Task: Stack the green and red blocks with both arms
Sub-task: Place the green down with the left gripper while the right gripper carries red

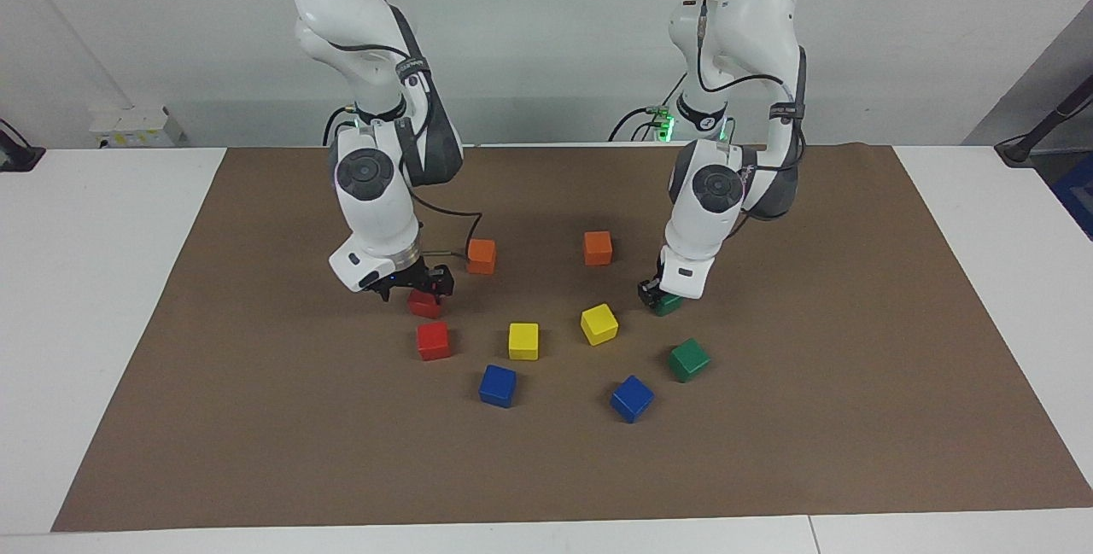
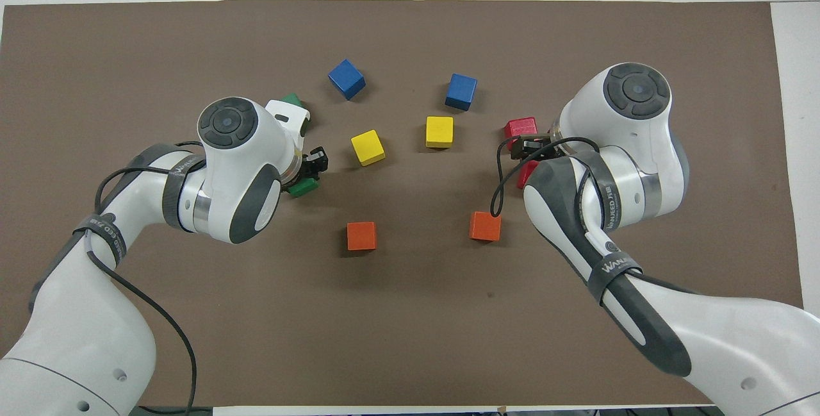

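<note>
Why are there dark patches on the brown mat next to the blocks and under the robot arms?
Those are shadows: in the facing view, soft ones spread on the brown mat around the right gripper and left gripper. In the overhead view, the orange blocks cast faint dark edges, so the light seems to come from above. Nothing looks blurry.

One high camera faces the robots, another looks steeply down (both share the brown mat [image 1: 256,417])
</note>
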